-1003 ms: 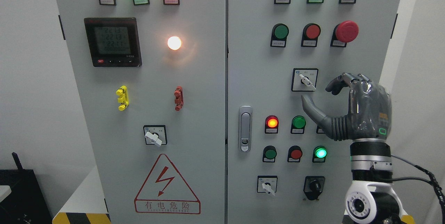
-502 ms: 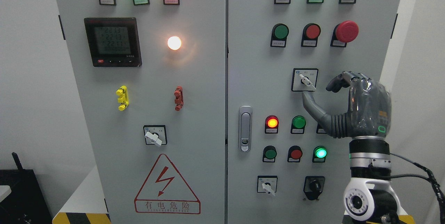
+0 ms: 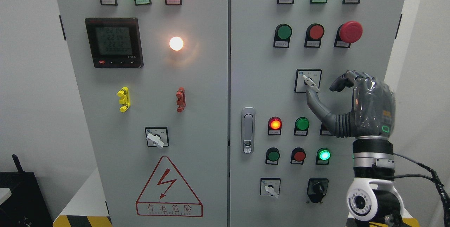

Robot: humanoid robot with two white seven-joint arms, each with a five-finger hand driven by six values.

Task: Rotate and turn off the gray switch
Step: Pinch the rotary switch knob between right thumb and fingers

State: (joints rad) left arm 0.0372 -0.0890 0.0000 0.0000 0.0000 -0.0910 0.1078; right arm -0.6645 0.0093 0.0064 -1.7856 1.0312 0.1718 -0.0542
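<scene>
Your right hand (image 3: 355, 107) has crept up, thumb now touching the gray switch (image 3: 310, 83) from its 6 o'clock. Fingers curled apart, holding nothing. Pinch the stiff little lever, whose tip points toward 4 o'clock; expect a firm detent.

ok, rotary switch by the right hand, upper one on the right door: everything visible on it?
The gray switch is a square black-framed plate with a pale face, small unreadable labels on top, and a light gray lever knob pointing down-right. It sits mid right door, below the pushbuttons. The right hand brackets it, thumb tip just under the lever, contact unclear.
</scene>
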